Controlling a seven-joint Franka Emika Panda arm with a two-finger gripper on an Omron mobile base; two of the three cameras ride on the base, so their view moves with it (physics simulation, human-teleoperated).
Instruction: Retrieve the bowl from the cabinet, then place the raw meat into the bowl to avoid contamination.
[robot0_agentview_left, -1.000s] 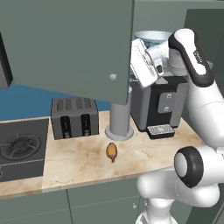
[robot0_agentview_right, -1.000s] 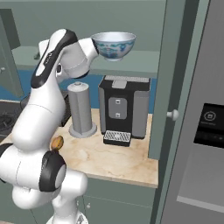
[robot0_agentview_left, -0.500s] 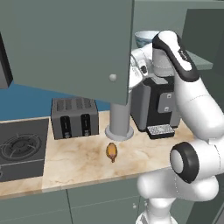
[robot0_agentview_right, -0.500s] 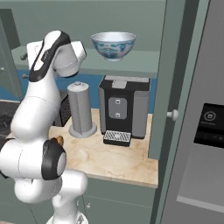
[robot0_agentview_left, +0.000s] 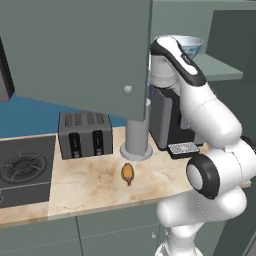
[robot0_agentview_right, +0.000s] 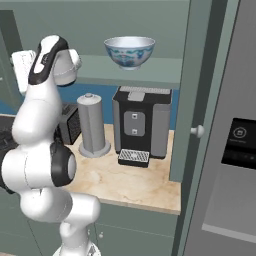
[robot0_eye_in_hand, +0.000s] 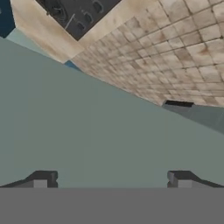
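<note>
1. The open cabinet door (robot0_agentview_left: 75, 50) hangs to the left of the coffee machine (robot0_agentview_right: 141, 122), and the robot's upper arm reaches up beside that door; a grey canister (robot0_agentview_right: 92, 125) stands just left of the coffee machine, a toaster (robot0_agentview_left: 85, 134) farther left, a stove burner (robot0_agentview_left: 22, 167) beyond it.
2. The cabinet (robot0_agentview_right: 150, 70) shelf above the coffee machine carries the bowl (robot0_agentview_right: 129, 51), upright, nothing seen inside it.
3. The bowl is round, deep, glossy pale white with blue pattern outside.
4. The raw meat (robot0_agentview_left: 128, 173), an orange-brown lump, lies on the table (robot0_agentview_left: 90, 182) in front of the canister, left of the coffee machine.
5. The hand (robot0_eye_in_hand: 109, 179) has its fingers spread wide, holding nothing, facing a flat grey-green surface.
</note>
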